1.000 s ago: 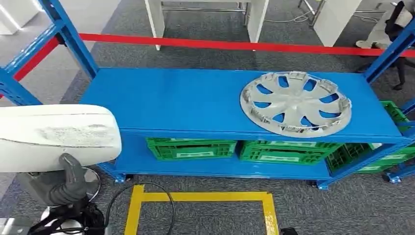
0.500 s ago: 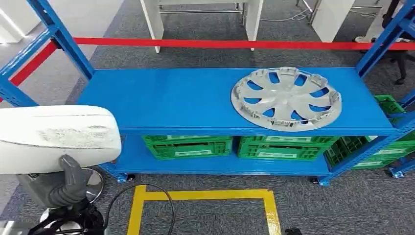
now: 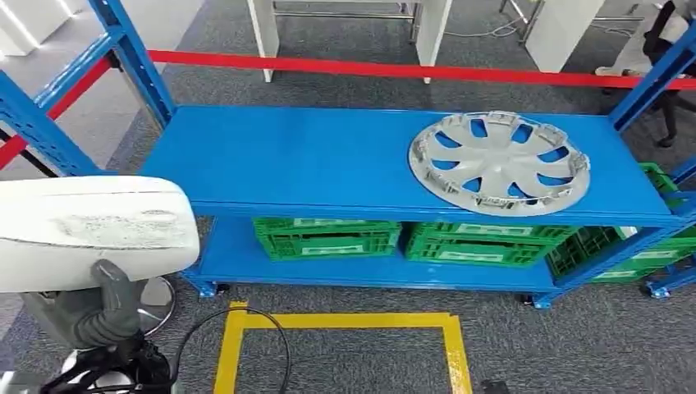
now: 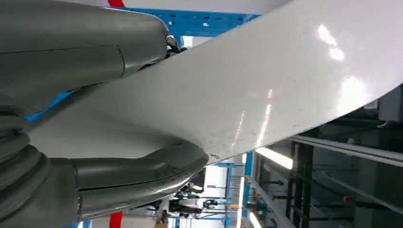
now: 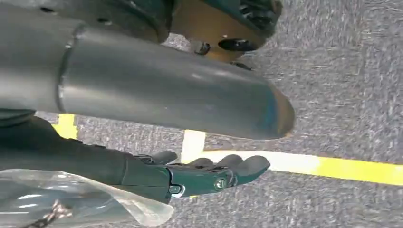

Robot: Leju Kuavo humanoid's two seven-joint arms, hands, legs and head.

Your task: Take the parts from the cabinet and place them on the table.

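Observation:
A silver wheel cover (image 3: 499, 161) lies flat on the right half of the blue rack's top shelf (image 3: 287, 156). At the lower left my left hand (image 3: 103, 308) grips a large white curved panel (image 3: 90, 230) from below, thumb up against its edge. The left wrist view shows the same panel (image 4: 266, 85) clamped between the grey thumb (image 4: 138, 171) and the hand. My right hand (image 5: 209, 173) hangs low over the grey carpet, fingers stretched out, holding nothing. It is far from the wheel cover.
Green crates (image 3: 328, 238) fill the rack's lower shelf, with more at the right (image 3: 648, 254). A red barrier belt runs behind the rack, white table legs (image 3: 264, 33) beyond it. Yellow floor tape (image 3: 345, 322) and a black cable (image 3: 246, 328) lie in front.
The whole picture has shifted a little, so the camera moved, not the rack. The white panel stays in my left hand, and the wheel cover lies where it was.

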